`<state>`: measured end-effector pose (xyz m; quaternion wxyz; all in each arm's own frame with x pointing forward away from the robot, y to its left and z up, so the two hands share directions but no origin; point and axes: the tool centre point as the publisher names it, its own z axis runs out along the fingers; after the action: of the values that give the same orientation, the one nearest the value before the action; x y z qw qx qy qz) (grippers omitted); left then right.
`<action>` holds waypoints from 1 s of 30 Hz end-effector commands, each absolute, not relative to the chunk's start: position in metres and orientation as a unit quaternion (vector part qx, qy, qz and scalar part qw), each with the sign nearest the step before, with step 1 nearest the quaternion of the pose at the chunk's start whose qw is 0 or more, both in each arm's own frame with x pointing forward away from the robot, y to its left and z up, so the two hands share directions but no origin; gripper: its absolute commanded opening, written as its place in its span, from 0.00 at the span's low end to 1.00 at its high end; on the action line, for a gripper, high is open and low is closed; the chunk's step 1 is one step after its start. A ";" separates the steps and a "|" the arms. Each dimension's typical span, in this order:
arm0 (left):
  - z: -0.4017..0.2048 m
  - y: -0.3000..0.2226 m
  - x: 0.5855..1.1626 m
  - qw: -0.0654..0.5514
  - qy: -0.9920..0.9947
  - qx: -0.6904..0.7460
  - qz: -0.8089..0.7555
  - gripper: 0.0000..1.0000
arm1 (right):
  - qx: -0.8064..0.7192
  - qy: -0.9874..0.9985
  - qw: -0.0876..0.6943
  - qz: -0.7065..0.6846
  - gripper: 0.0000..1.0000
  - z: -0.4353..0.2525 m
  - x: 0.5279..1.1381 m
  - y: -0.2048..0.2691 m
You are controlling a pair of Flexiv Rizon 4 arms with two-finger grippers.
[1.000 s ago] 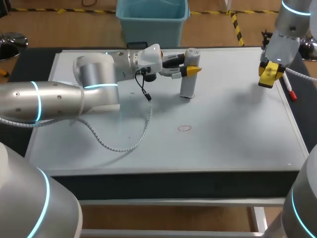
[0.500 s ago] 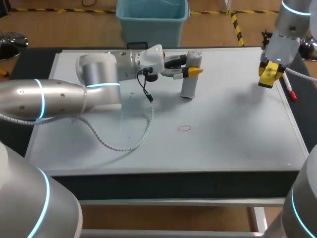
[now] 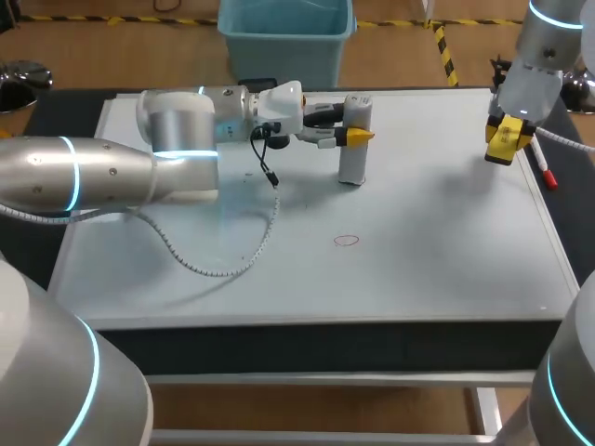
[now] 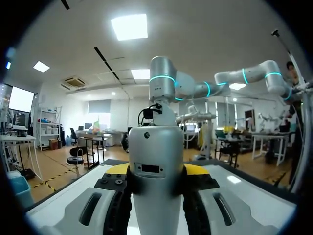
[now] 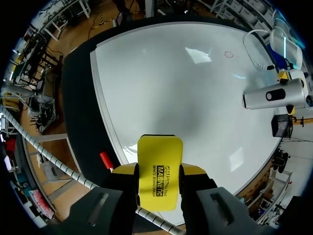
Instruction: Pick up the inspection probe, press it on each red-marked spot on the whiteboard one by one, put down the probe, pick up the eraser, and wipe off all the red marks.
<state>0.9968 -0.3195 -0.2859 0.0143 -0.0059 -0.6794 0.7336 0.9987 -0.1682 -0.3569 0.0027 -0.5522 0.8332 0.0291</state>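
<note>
Over the last second the left arm's elbow swung slightly toward the far side of the worktop (image 3: 58,104), dragging its coiled cable (image 3: 232,265) along. The left hand (image 3: 351,123) hardly shifted, and the inspection probe (image 3: 353,153) stayed upright at the same far-middle spot on the whiteboard (image 3: 446,242), its foot seemingly resting on the board. That read as a press being made, not a carry under way. The one red mark (image 3: 346,240) I could make out, a small oval nearer the front and well apart from the probe, looked not yet pressed. The left hand reached in sideways, roughly level, with its fingers clamped on the probe's upper half from two sides. The right arm had not moved: the right hand (image 3: 505,139) hung over the board's far right edge, gripping the yellow eraser (image 5: 159,166), near a red-capped marker (image 3: 542,169).
</note>
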 end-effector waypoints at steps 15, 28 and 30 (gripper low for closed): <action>-0.290 -0.319 0.992 0.024 -0.691 -0.010 0.722 0.00 | -0.553 0.833 0.001 0.028 0.00 -0.356 1.000 -0.169; -0.276 -0.316 0.991 0.016 -0.690 -0.015 0.724 0.00 | -0.553 0.833 0.001 0.028 0.00 -0.356 1.000 -0.169; -0.270 -0.312 0.991 0.013 -0.687 -0.016 0.726 0.00 | -0.553 0.833 0.001 0.028 0.00 -0.356 1.000 -0.169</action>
<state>0.9943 -0.3184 -0.2780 0.0161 -0.0175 -0.6848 0.7283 0.9987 -0.1682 -0.3570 0.0027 -0.5523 0.8332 0.0291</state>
